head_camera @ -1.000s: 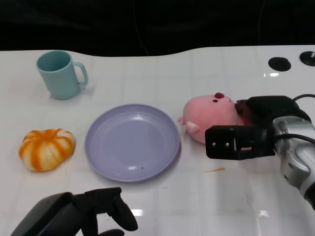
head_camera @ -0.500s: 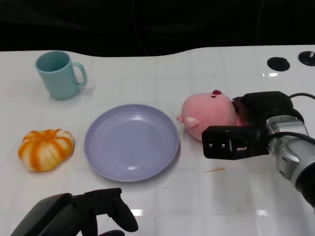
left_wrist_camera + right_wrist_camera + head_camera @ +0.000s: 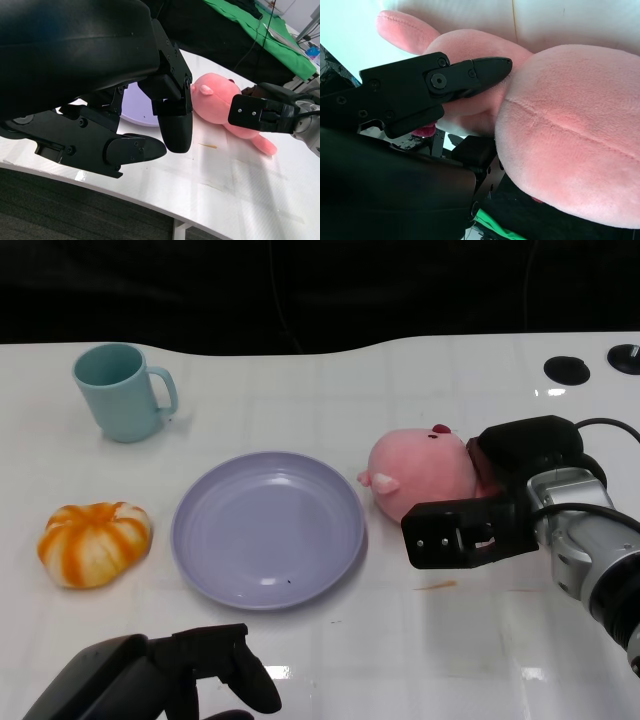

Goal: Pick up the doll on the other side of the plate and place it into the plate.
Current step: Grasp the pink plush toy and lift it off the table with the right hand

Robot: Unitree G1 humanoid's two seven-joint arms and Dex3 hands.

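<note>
The pink doll (image 3: 420,472) lies just right of the empty purple plate (image 3: 205,560), its head beside the rim. My right hand (image 3: 490,510) is closing on the doll's body from the right, one finger across its front. In the right wrist view the doll (image 3: 570,150) fills the picture, with fingers (image 3: 445,82) pressed against it. The left wrist view shows the doll (image 3: 220,100), my right hand (image 3: 262,114) and an edge of the plate (image 3: 135,107). My left hand (image 3: 190,670) is held above the table at the near left with nothing in it, its fingers (image 3: 170,120) loosely bent.
A teal mug (image 3: 118,392) stands at the far left. An orange and white pumpkin toy (image 3: 95,543) lies left of the plate. Two dark round holes (image 3: 567,369) sit in the table's far right corner. A small orange scrap (image 3: 437,586) lies near the doll.
My right hand has shifted a little left toward the plate with the doll, and the doll's head has come closer to the rim. The left hand has not moved.
</note>
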